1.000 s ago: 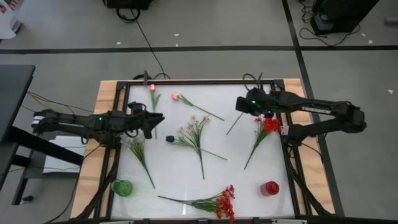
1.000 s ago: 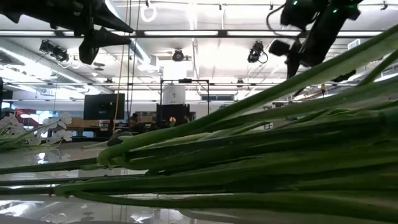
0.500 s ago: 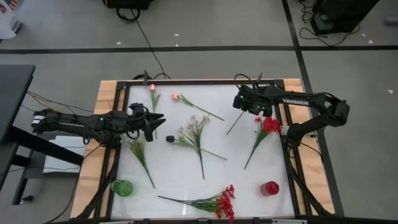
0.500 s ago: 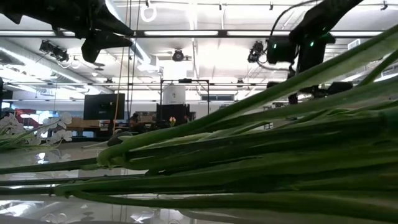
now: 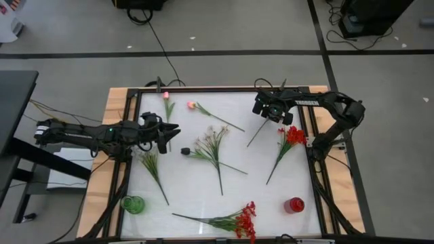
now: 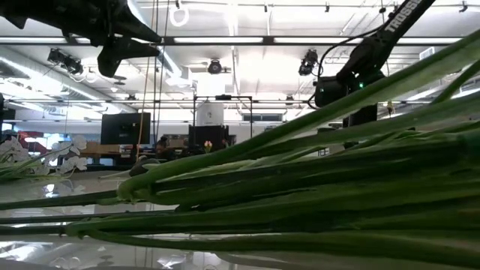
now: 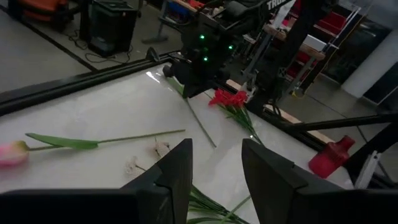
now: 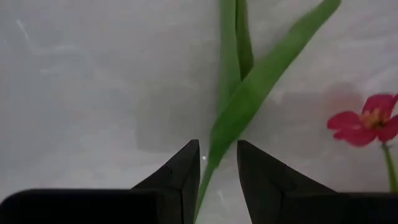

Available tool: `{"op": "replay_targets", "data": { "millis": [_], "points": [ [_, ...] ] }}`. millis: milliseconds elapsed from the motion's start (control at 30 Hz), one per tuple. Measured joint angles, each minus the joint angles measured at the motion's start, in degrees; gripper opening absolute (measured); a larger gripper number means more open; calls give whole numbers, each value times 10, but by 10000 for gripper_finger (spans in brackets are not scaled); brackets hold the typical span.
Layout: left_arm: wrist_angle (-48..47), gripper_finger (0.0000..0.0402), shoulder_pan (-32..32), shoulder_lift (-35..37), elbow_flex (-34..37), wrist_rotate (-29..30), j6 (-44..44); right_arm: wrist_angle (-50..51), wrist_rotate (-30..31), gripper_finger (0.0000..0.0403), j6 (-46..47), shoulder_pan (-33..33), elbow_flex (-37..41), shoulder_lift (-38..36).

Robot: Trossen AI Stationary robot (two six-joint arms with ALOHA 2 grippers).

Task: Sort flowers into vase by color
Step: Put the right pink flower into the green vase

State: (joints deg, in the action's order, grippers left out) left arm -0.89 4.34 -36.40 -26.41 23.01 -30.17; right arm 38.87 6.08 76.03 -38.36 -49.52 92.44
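**A:** Start at the left. Where does that arm sit?

**B:** The left gripper (image 5: 169,131) hangs over the left part of the white table (image 5: 203,196), reaching in from the side. Its fingers (image 7: 177,168) stand apart with nothing between them. Just below it in the high view lies a leafy stem (image 5: 153,169), and the green vase (image 5: 133,204) stands at the near left corner.

**A:** And the flowers toward the middle?

**B:** Two pink tulips lie at the far edge: one pink bud (image 5: 165,96) close to the frame, the other pink tulip (image 5: 192,105) with its stem running out to the right. The white sprig (image 5: 211,144) lies in the centre, with a small dark object (image 5: 184,152) just beside it. A red spray (image 5: 237,220) lies along the near edge.

**A:** What about the right side?

**B:** The right gripper (image 5: 270,114) is at the far right part of the table, pointing down over the upper end of a thin green stem (image 5: 256,133). Its wrist camera shows the fingers (image 8: 180,174) slightly parted, with the green leaf (image 8: 261,81) running down into the gap; I can't tell whether they touch it. Another red blossom spray (image 5: 293,136) lies just beside, near the right frame, and the red vase (image 5: 294,205) stands at the near right corner.
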Motion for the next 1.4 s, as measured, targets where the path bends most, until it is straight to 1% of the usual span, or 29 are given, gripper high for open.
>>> {"op": "replay_targets", "data": {
  "millis": [100, 200, 400, 567, 667, 733, 800, 833, 900, 1033, 1133, 1233, 1400],
  "points": [
    [0, 144, 0, 0, 0, -1, -23, 6, -3, 117, -2, 10, 0, -6],
    [-2, 144, 0, 0, 0, -2, -41, 5, -12, 117, -8, 27, 0, -27],
    [-24, 144, 0, 0, 0, -2, -41, 5, -14, 117, -8, 73, 0, -66],
    [-43, 144, 0, 0, 0, -2, -32, -16, -12, 117, 6, 93, 0, -71],
    [-47, 144, 0, 0, 0, -1, -17, -75, -16, 117, -15, 107, 0, -71],
    [-49, 144, 0, 0, 0, 8, -4, -154, -16, 117, -57, 117, 0, -71],
    [-50, 144, 0, 0, 0, 30, 7, -255, -13, 116, -115, 124, -2, -65],
    [-50, 144, 0, 0, 0, 43, 13, -287, -13, 115, -141, 125, -8, -58],
    [-50, 144, 0, 0, 0, 65, 19, -305, -12, 111, -181, 120, -37, -35],
    [-50, 144, 0, 0, 0, 77, 23, -260, -10, 101, -281, 111, -125, 37],
    [-50, 144, 0, 0, 0, 77, 23, -216, -31, 96, -365, 113, -198, 101],
    [-51, 144, 0, 0, 0, 78, 23, -140, -46, 92, -410, 122, -283, 161],
    [-57, 144, 0, 0, 0, 78, -1, 19, -41, 91, -469, 138, -429, 251]
  ]
}}
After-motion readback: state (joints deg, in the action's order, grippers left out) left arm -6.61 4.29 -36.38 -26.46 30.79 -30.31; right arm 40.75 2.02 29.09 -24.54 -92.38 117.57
